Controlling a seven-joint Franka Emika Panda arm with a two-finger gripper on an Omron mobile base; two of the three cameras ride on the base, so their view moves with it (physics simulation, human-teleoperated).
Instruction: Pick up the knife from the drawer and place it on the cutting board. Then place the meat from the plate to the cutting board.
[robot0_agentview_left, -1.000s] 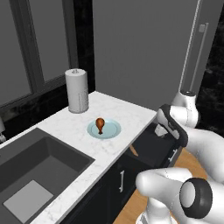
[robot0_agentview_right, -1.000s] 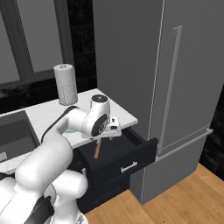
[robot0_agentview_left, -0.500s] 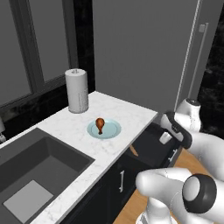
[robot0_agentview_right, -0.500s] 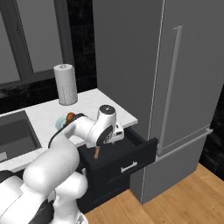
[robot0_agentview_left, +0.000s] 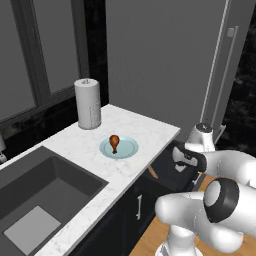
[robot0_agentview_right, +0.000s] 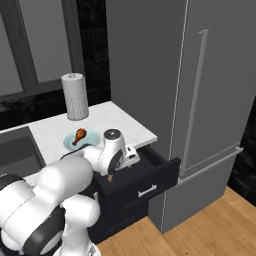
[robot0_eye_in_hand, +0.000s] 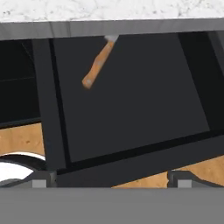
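The knife (robot0_eye_in_hand: 97, 66) lies in the open black drawer (robot0_eye_in_hand: 131, 105). Its tan wooden handle points out, and the silver blade runs back under the marble counter edge. In the left base view the knife handle (robot0_agentview_left: 152, 172) peeks out below the counter. My gripper (robot0_eye_in_hand: 113, 180) hovers over the drawer's front, open, with nothing between its fingertips (robot0_eye_in_hand: 41, 179). The handle lies ahead and slightly left of it. The gripper (robot0_agentview_left: 184, 163) hangs high over the drawer (robot0_agentview_right: 150, 172). The meat (robot0_agentview_left: 114, 142), an orange-brown drumstick, rests on the teal plate (robot0_agentview_left: 127, 148). The cutting board is out of view.
A white paper towel roll (robot0_agentview_left: 87, 103) stands behind the plate on the marble counter (robot0_agentview_left: 145, 131). A dark sink (robot0_agentview_left: 45, 200) lies to the left. The tall grey fridge (robot0_agentview_right: 200, 80) stands close to the right of the drawer, above a wooden floor (robot0_agentview_right: 210, 225).
The hand has sunk lower and moved outward over the open drawer. Knife, plate and meat have not moved.
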